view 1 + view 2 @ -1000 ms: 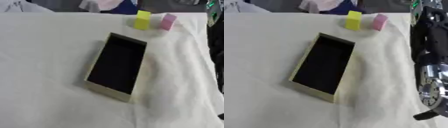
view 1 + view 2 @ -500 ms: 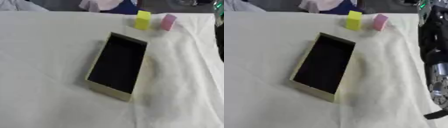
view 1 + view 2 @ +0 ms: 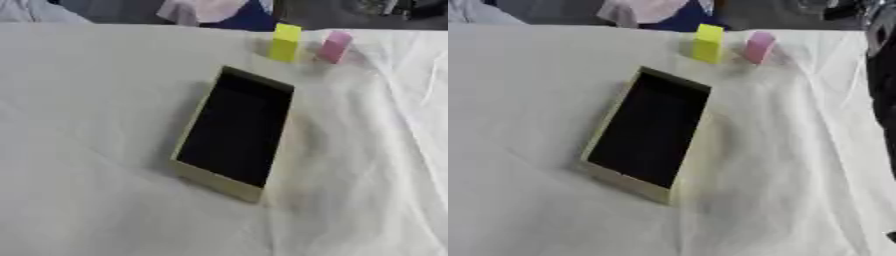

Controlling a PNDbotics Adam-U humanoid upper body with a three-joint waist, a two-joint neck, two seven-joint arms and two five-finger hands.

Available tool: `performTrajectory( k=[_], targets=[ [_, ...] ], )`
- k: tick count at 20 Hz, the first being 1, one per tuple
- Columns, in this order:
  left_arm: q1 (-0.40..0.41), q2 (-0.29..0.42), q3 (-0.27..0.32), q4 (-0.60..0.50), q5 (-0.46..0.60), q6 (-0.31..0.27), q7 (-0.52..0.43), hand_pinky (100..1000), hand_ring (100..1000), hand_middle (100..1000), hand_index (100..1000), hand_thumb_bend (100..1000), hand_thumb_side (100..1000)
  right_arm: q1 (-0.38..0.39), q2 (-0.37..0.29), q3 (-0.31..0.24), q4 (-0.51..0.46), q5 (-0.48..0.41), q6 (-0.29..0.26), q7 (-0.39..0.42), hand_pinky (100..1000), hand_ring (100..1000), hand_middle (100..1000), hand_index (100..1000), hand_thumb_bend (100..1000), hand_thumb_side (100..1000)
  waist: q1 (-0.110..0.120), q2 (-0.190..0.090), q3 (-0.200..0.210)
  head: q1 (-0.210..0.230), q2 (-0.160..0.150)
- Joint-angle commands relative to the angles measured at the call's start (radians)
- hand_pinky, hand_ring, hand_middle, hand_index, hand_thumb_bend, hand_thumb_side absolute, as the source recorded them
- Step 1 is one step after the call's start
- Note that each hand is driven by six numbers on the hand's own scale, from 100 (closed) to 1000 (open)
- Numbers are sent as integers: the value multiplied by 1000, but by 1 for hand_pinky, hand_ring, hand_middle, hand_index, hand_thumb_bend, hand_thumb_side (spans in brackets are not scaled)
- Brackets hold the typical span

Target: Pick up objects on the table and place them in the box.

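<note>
From my station I see the surface (image 3: 96, 100) draped in a wrinkled white cloth, with the box (image 3: 234, 133) lying near its middle. The box is a long, shallow tray with pale yellowish walls and a dark inside, set at a slant so that one short end points toward the far right and the other toward me; I see nothing lying in it.

Beyond its far end, well apart from it, two small blocks stand upright near the far edge of the cloth: a yellow block (image 3: 284, 42) and, just beside it on the right, a pink block (image 3: 334, 46). The two are close but do not touch. The pink one leans a little.

In the right eye view a dark part of my right arm (image 3: 882, 95) runs down the right border, over the cloth's edge. Only a small part of my right hand shows, so I cannot tell whether the fingers on either side are spread, pressed together or pinching anything.

At the far edge, past the cloth, there is some pale and dark blue cloth (image 3: 219, 11) that I cannot make out further
</note>
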Motion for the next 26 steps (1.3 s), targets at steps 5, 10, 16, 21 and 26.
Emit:
performTrajectory(
  k=[5, 10, 16, 21, 26],
  targets=[
    [-4, 32, 10, -20, -3, -2, 5, 690, 740, 748, 856, 346, 746, -9, -60, 47, 11, -119, -49, 10, 944, 981, 949, 968, 100, 665, 3, -16, -3, 2, -25],
    [-6, 32, 9, -20, -2, -2, 4, 689, 741, 748, 856, 345, 745, -9, -58, 90, 11, -168, -76, 6, 945, 980, 943, 974, 100, 565, 5, -15, -4, -2, -29],
    [-7, 30, 9, -20, -2, -1, 4, 690, 741, 748, 856, 344, 745, -10, -54, 108, 17, -181, -123, -10, 945, 980, 946, 979, 100, 532, 6, -15, -5, -6, -29],
    [-10, 27, 6, -20, 1, -1, 2, 689, 741, 748, 856, 345, 741, -29, -10, 127, 40, -180, -139, -9, 935, 970, 961, 997, 188, 379, 7, -16, 2, -15, -30],
    [-13, 25, 5, -20, 3, -1, 0, 689, 741, 748, 856, 344, 738, -42, 28, 132, 52, -170, -137, -19, 932, 969, 963, 1000, 222, 291, 9, -14, 9, -21, -34]
  ],
)
